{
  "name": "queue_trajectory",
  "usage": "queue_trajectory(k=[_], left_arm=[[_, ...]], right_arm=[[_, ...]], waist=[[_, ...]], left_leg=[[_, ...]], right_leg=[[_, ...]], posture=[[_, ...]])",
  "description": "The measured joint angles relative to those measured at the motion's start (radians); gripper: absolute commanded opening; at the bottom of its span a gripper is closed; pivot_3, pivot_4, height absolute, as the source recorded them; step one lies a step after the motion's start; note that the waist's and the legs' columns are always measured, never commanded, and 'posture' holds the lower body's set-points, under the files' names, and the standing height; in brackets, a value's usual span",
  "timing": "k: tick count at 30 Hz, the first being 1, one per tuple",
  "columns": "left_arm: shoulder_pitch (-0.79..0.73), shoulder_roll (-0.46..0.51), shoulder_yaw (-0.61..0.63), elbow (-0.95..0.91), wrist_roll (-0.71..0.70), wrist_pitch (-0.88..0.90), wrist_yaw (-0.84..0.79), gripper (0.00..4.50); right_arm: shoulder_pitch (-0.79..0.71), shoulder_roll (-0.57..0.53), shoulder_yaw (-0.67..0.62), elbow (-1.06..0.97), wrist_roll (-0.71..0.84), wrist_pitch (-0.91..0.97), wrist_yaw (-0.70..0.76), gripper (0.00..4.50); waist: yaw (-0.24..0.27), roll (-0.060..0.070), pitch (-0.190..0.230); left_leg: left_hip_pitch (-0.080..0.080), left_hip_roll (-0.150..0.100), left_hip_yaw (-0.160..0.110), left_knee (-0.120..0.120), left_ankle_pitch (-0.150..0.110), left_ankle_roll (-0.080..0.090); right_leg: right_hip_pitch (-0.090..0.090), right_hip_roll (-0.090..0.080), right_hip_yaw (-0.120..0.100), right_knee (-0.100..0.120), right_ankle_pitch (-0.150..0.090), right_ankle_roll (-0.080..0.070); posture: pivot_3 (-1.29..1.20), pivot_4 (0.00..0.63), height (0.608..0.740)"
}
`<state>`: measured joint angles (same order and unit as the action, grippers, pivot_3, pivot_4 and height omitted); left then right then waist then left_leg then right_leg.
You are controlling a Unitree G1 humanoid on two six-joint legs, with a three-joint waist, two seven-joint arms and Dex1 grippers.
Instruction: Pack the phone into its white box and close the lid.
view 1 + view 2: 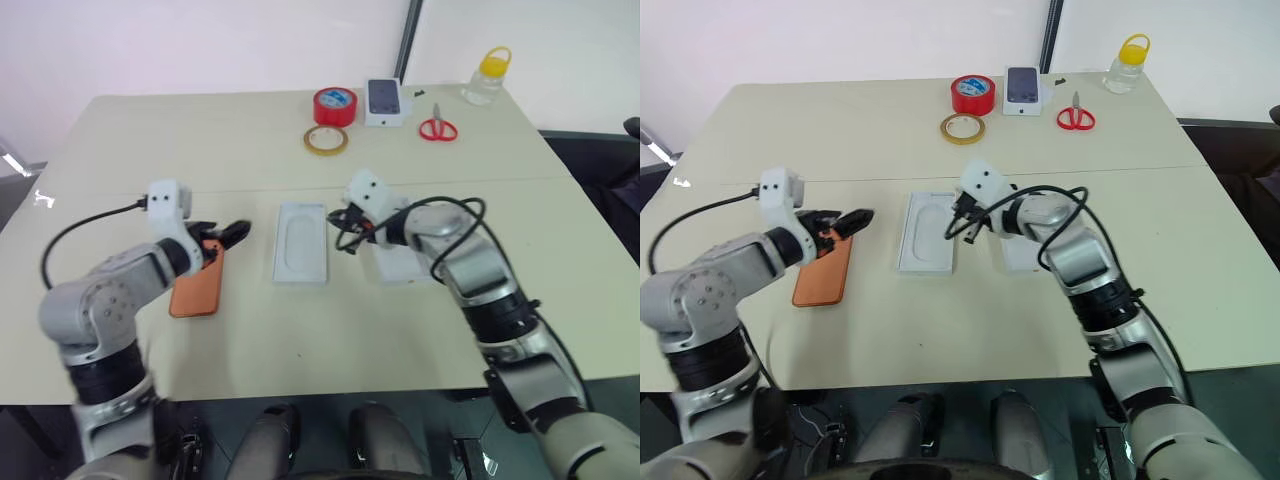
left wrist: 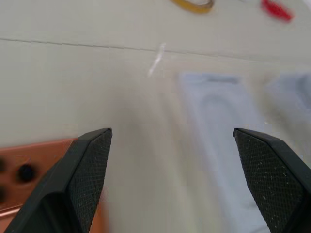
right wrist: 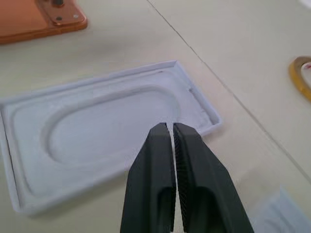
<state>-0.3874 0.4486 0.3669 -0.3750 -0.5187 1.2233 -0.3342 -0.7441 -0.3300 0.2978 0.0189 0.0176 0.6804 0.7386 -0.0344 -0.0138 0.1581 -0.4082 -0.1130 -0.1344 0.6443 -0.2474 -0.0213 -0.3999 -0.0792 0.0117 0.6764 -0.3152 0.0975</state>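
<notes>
Your left pincer (image 1: 232,233) gapes wide over the phone (image 1: 196,287); right pincer (image 3: 170,129) pinched closed, empty, above the white insert (image 3: 97,131).

Head pair downward over table (image 1: 300,330); wrists close.

beige table (image 1: 150,130) with orange phone (image 1: 196,290), white insert (image 1: 300,243), tape rolls (image 1: 335,105), scissors (image 1: 437,127)
</notes>
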Motion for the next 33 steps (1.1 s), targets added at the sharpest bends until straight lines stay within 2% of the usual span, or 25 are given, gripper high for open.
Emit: queue_trajectory(k=[5, 11, 17, 19, 20, 25, 33], left_arm=[[0.107, 0.141, -0.069, 0.065, 0.077, -0.224, -0.107, 4.22], [0.206, 0.185, -0.068, 0.079, 0.094, -0.339, -0.165, 4.22], [0.256, 0.199, -0.03, 0.08, 0.092, -0.354, -0.156, 4.22], [0.253, 0.179, 0.014, 0.087, 0.076, -0.319, -0.124, 4.22], [0.241, 0.157, 0.05, 0.098, 0.056, -0.281, -0.1, 4.36], [0.16, 0.084, 0.192, 0.172, -0.024, -0.056, 0.016, 4.36], [0.052, -0.003, 0.254, 0.157, -0.085, 0.2, 0.085, 4.36]], right_arm=[[-0.041, 0.098, 0.103, 0.104, -0.043, 0.01, -0.045, 0.03], [-0.045, 0.11, 0.173, 0.206, -0.098, -0.01, -0.054, 0.03], [-0.055, 0.103, 0.2, 0.209, -0.134, -0.057, -0.04, 0.03], [-0.055, 0.11, 0.184, 0.205, -0.13, -0.086, -0.045, 0.03], [-0.055, 0.114, 0.175, 0.188, -0.124, -0.093, -0.042, 0.0], [-0.057, 0.166, 0.174, 0.062, -0.109, -0.072, -0.024, 0.0], [-0.057, 0.26, 0.33, 0.075, -0.15, 0.03, -0.023, 0.0]], waist=[[0.007, 0.0, 0.0], [0.016, 0.0, 0.0], [0.012, 0.0, 0.0], [0.012, 0.0, 0.0], [0.013, 0.0, 0.0], [0.007, 0.0, 0.0], [0.0, 0.0, -0.001]], left_leg=[[0.0, 0.0, 0.0, 0.0, 0.0, 0.0], [-0.001, 0.0, 0.001, -0.001, 0.0, 0.0], [-0.001, 0.0, 0.001, -0.001, 0.0, 0.0], [-0.001, 0.0, 0.002, -0.001, 0.0, 0.0], [-0.001, 0.0, 0.002, -0.001, 0.0, 0.0], [-0.001, 0.0, 0.002, 0.0, 0.0, 0.0], [0.0, 0.0, 0.002, 0.001, 0.0, 0.0]], right_leg=[[-0.005, 0.0, 0.0, 0.0, 0.0, 0.0], [-0.006, 0.0, 0.001, 0.0, 0.0, 0.0], [-0.006, 0.0, 0.002, 0.002, 0.0, 0.0], [-0.006, 0.0, 0.003, 0.003, 0.0, 0.0], [-0.006, 0.0, 0.003, 0.003, 0.0, 0.0], [-0.007, 0.001, 0.003, 0.005, 0.0, 0.0], [-0.008, 0.0, 0.003, 0.006, 0.0, 0.0]], posture=[[0.0, 0.15, 0.74], [0.0, 0.15, 0.74], [0.0, 0.15, 0.74], [0.0, 0.15, 0.74], [0.0, 0.15, 0.74], [0.0, 0.15, 0.74], [0.0, 0.15, 0.74]])
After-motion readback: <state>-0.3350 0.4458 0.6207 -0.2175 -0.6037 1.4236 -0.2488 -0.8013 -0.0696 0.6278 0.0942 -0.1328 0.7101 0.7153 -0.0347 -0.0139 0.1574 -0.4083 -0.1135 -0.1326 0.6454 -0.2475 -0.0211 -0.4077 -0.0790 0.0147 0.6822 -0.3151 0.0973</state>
